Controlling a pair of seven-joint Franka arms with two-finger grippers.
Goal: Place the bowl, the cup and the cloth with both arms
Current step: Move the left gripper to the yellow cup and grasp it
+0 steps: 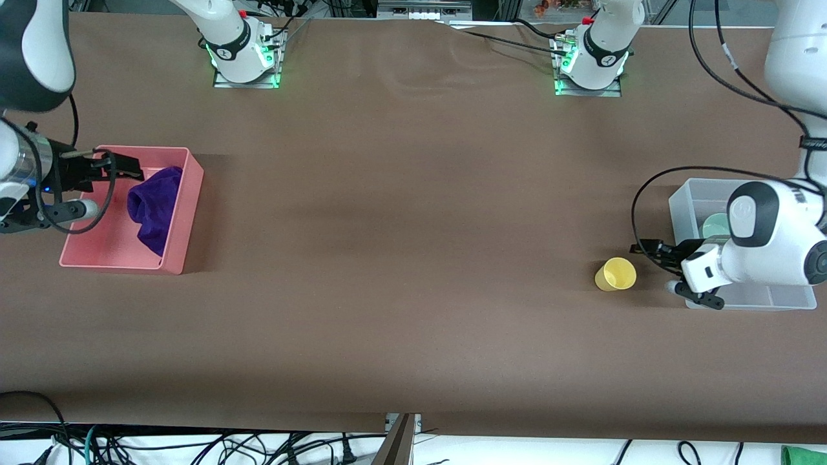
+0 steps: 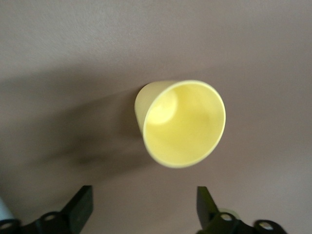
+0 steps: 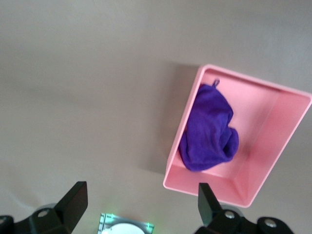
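Front view: cloth point(image 1: 155, 206) lies in my pink bin point(image 1: 184, 213), bowl point(image 1: 714, 226) in the clear bin point(image 1: 685, 206), cup point(image 1: 616, 274) on the worktop point(image 1: 400, 258) beside it.

Left wrist view: left gripper point(image 2: 145, 207) spread toward the cup point(image 2: 181, 122), probably lining up a grasp.

Right wrist view: right gripper point(image 3: 141, 207) spread, cloth point(image 3: 208, 129) released.

The bowl point(image 1: 714, 226) in the clear bin point(image 1: 685, 200) is mostly hidden by the left arm. The left gripper point(image 2: 145, 207) and the right gripper point(image 3: 141, 207) show only fingertips; the wrist views' edges cut the rest.
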